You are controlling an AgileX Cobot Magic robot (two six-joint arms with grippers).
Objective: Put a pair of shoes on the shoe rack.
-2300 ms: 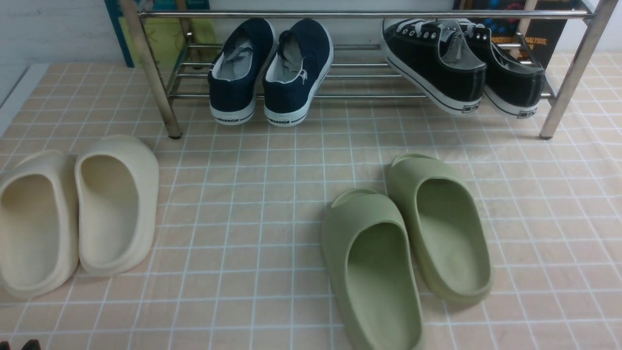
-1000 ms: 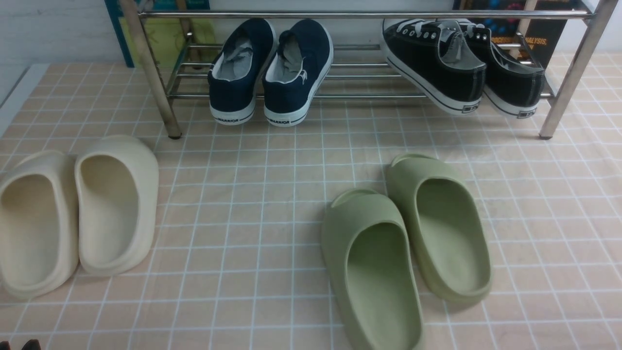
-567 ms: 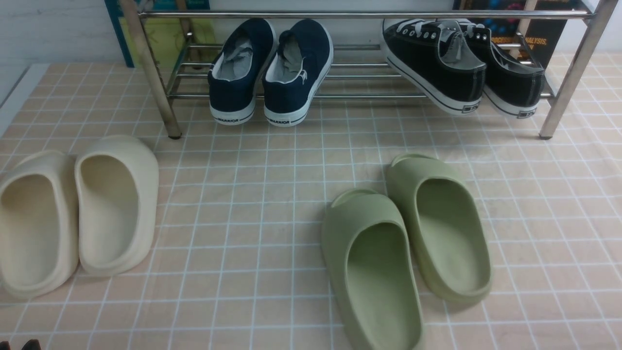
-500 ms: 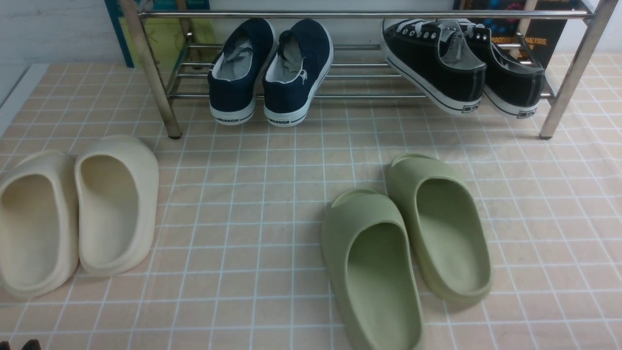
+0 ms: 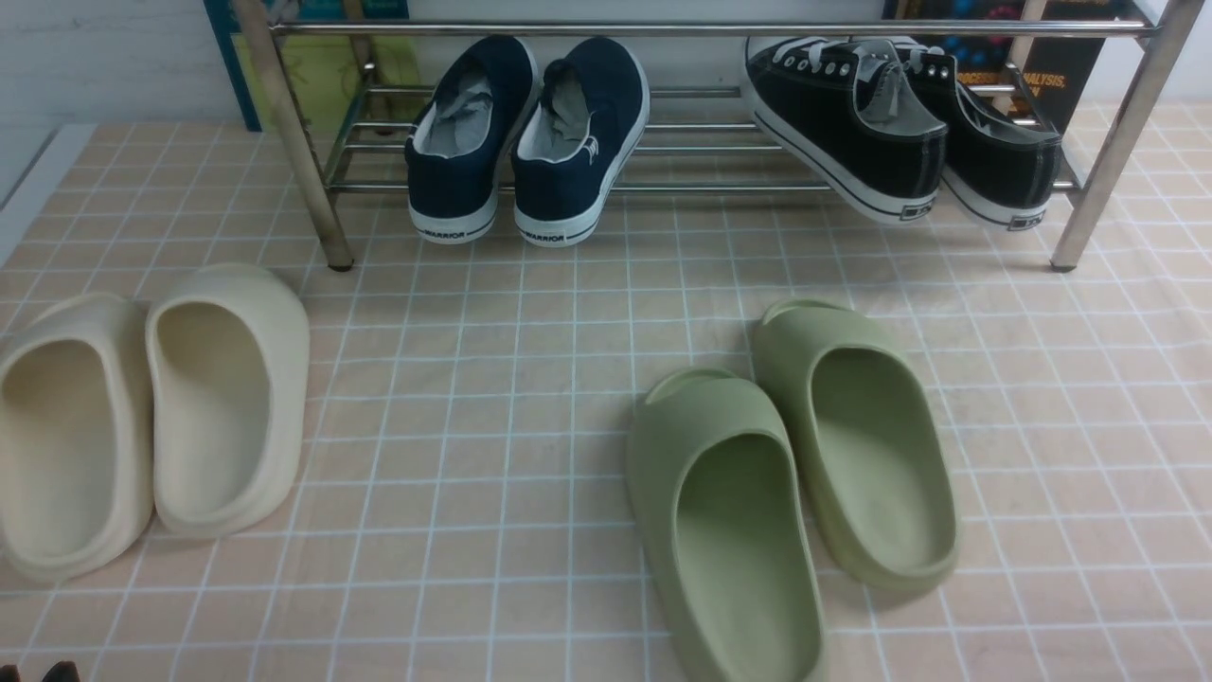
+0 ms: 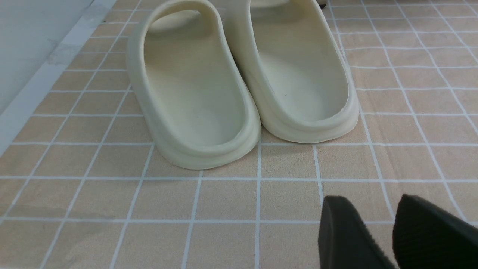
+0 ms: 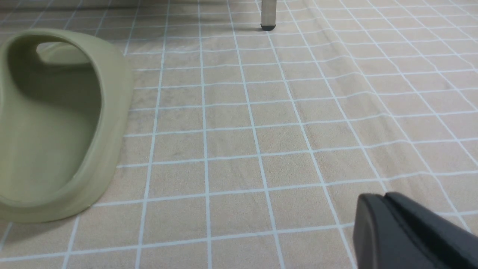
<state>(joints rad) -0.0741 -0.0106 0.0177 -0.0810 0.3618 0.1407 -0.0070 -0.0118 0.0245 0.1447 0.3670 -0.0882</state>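
The two black canvas sneakers [image 5: 852, 123] with white laces and soles rest side by side, heels toward me, on the right end of the silver shoe rack [image 5: 701, 28] at the back. My left gripper [image 6: 373, 203] hovers low over the tiled floor near the cream slides. Its black fingers [image 6: 340, 224] are slightly apart with nothing between them. Only its tips [image 5: 47, 673] show at the bottom left of the front view. My right gripper [image 7: 386, 198] is shut and empty over bare floor, to the right of an olive slide. It is out of the front view.
Navy slip-ons [image 5: 525, 142] sit on the rack's left half. A pair of cream slides [image 5: 151, 407] lies front left, also in the left wrist view [image 6: 194, 86]. Olive-green slides [image 5: 795, 455] lie front centre-right, one in the right wrist view [image 7: 56, 119]. A rack leg [image 7: 267, 15] stands beyond.
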